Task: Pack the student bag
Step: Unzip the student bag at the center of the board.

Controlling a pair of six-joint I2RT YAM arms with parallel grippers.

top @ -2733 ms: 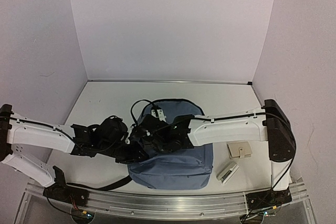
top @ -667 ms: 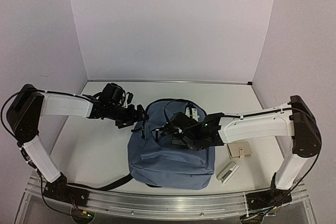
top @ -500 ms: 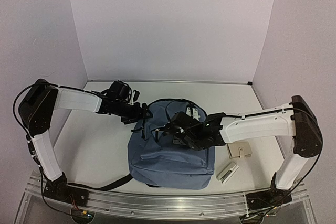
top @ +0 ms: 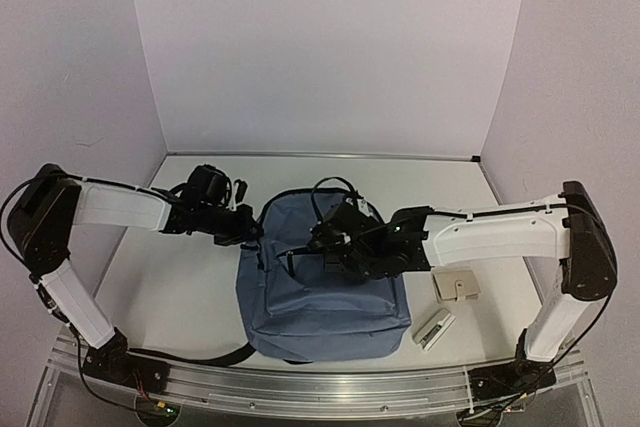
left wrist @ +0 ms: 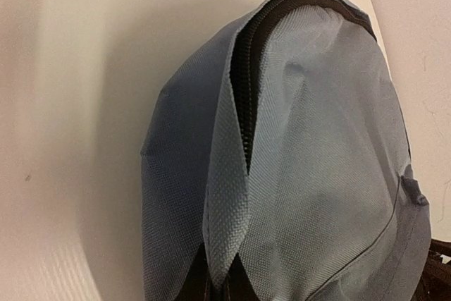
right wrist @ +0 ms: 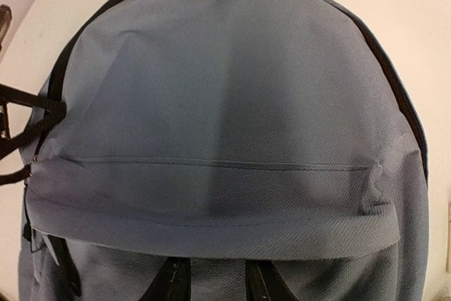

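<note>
No lettering, brand, number or sign can be read anywhere; the student bag (top: pixel 322 287) shows only plain blue fabric (in both wrist views too).

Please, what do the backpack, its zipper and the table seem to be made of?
Backpack: woven synthetic cloth, probably polyester, matte; a fine weave shows. Zipper: fine black teeth, likely plastic. Table: smooth cream surface with a slight sheen; material unclear.

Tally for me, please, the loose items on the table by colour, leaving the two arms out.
Blue: 1, the student bag
Beige: 1, a flat tan piece
White-grey: 1, a small oblong item
Total: 3
</note>
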